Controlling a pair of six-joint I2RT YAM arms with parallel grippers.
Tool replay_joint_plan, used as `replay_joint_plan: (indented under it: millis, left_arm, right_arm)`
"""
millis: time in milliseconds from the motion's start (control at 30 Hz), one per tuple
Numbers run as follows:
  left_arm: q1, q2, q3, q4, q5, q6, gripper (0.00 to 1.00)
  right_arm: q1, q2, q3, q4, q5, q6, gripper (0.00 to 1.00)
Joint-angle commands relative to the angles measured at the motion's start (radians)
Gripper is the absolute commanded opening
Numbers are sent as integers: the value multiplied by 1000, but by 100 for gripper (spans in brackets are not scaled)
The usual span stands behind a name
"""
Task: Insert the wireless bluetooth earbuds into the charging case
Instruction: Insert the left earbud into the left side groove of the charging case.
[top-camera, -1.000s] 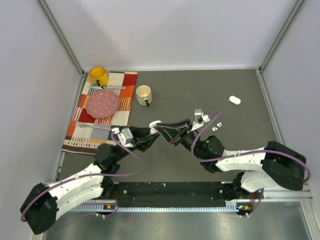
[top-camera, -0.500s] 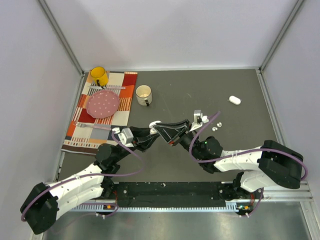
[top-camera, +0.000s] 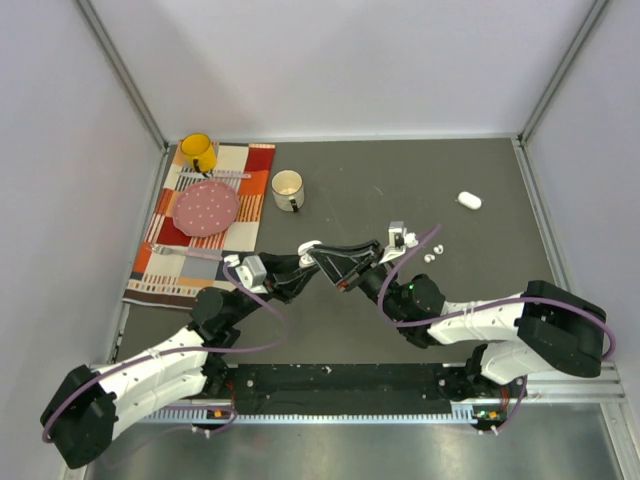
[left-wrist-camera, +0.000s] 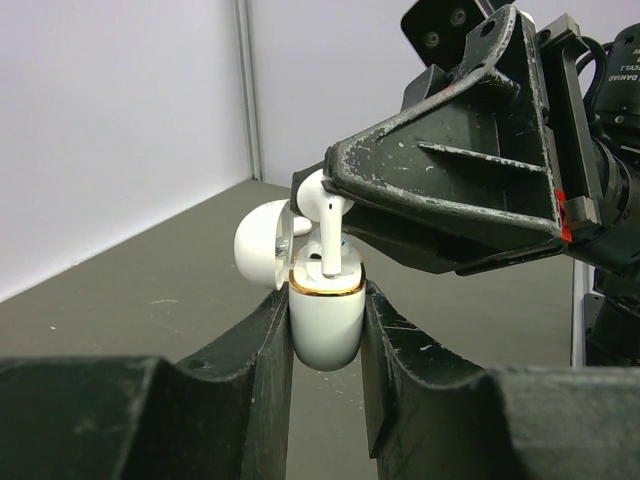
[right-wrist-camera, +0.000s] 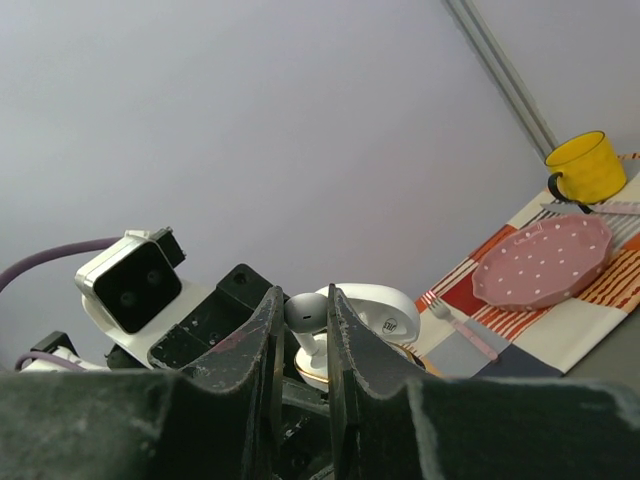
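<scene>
Top view: left gripper (top-camera: 303, 264) and right gripper (top-camera: 325, 255) meet at frame centre, with loose earbuds (top-camera: 428, 258) lying to their right. Left wrist view: the left jaws clamp the open case (left-wrist-camera: 326, 320) at centre, and an earbud (left-wrist-camera: 325, 225) stands stem-down in it. Right wrist view: the right jaws, nearly closed, pinch that earbud's head at lower centre.

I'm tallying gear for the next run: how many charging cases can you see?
2. One charging case, lid open, is clamped in the left gripper with an earbud standing in it; the other case lies on the table, far right.
</scene>
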Motion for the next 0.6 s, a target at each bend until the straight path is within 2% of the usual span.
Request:
replay_joint_plan:
  millis: [0,200,567]
  left_arm:
    - [-6,-29,16,180,23,-5,0]
    - [-6,-23,21,181,29,-5,0]
    - [-5,-31,12,169,21,-4,0]
  right_arm:
    - [5,13,-15,170,80,-46,0]
    - [13,10,-18,150,116,-48,0]
    - [20,1,-3,165,87,-68,0]
